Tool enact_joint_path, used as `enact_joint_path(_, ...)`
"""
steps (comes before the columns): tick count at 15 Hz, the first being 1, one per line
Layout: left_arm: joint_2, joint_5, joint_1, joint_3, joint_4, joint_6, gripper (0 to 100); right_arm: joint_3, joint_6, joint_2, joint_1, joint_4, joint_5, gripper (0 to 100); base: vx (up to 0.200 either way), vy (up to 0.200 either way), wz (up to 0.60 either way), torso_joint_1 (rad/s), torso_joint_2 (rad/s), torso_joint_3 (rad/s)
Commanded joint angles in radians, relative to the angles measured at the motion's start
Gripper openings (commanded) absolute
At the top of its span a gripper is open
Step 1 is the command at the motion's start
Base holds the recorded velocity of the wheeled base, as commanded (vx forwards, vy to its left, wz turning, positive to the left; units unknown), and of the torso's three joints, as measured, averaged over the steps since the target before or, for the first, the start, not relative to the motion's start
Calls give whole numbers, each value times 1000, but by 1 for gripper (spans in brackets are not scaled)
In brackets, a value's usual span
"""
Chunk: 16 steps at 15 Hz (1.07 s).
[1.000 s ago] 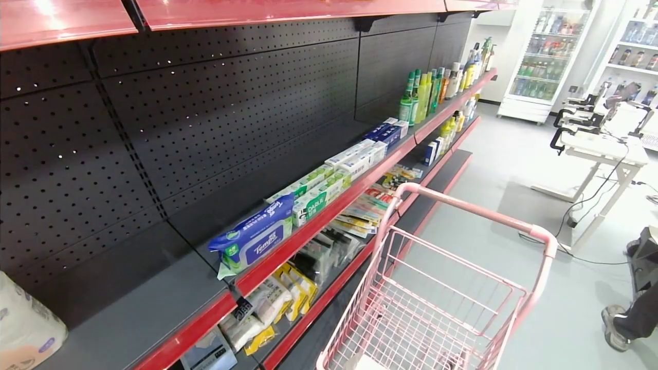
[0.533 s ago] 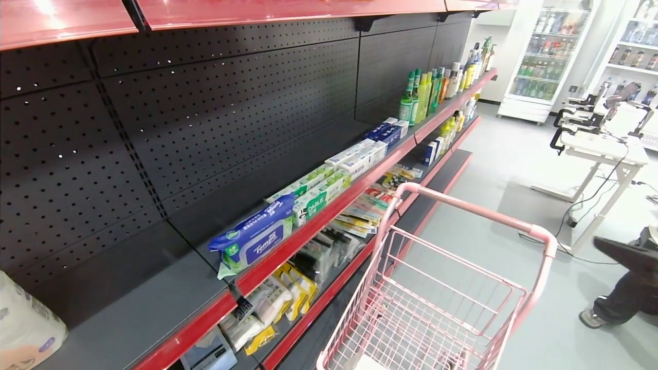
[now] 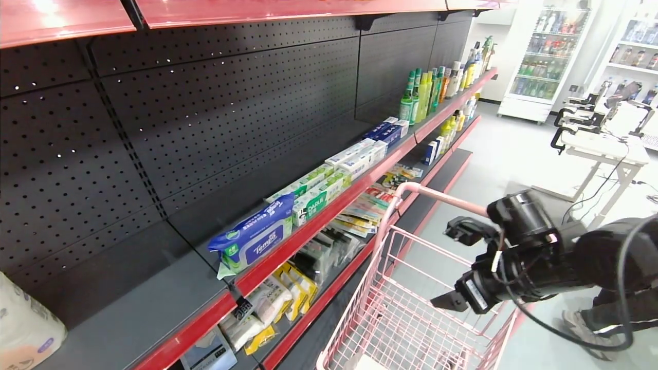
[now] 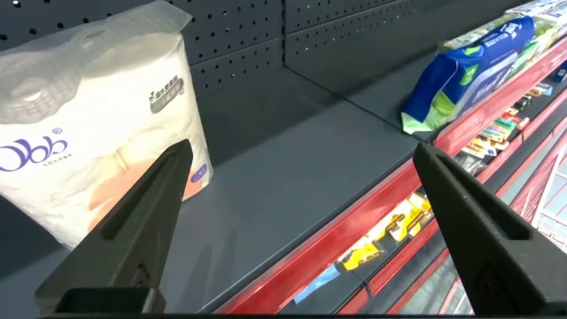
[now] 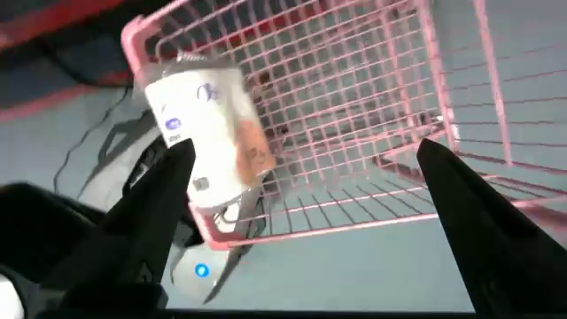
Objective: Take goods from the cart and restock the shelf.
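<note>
A pink wire cart (image 3: 396, 313) stands in front of the shelf (image 3: 149, 308) with red edges. My right gripper (image 3: 452, 267) hangs open above the cart's basket, near the handle, with nothing between its fingers. In the right wrist view the cart (image 5: 372, 106) holds a white roll pack (image 5: 208, 151), which is below the open right gripper (image 5: 310, 221). My left gripper (image 4: 301, 221) stands open over the bare grey shelf board (image 4: 292, 151), between a white tissue-roll pack (image 4: 89, 133) and a blue wipes pack (image 4: 474, 75).
The white roll pack (image 3: 25, 329) sits at the shelf's left end, the blue wipes pack (image 3: 254, 239) further right, then toothpaste boxes (image 3: 318, 192) and bottles (image 3: 426, 92). Lower shelves hold small goods (image 3: 288, 293). A white table (image 3: 601, 149) stands on the floor to the right.
My right arm has swung in from the right and now hangs over the cart, covering part of its handle. The shelf goods and the cart have not moved.
</note>
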Motion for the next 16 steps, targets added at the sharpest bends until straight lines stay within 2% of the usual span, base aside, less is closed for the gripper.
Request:
enact_joint_path(1,1,0,1,0,0,0,100,-16,-6,167,98,0,4,100,0,0,0,0,0,0)
enact_joint_path(7,1,0,1,0,0,-1,100,-45,-4,259,218,0,0,100,0,0,0,-38,74,45)
enact_joint_path(16,1,0,1,0,0,-1,100,-113,-6,375,299,0,-3,100,0,0,0,-96,225,122)
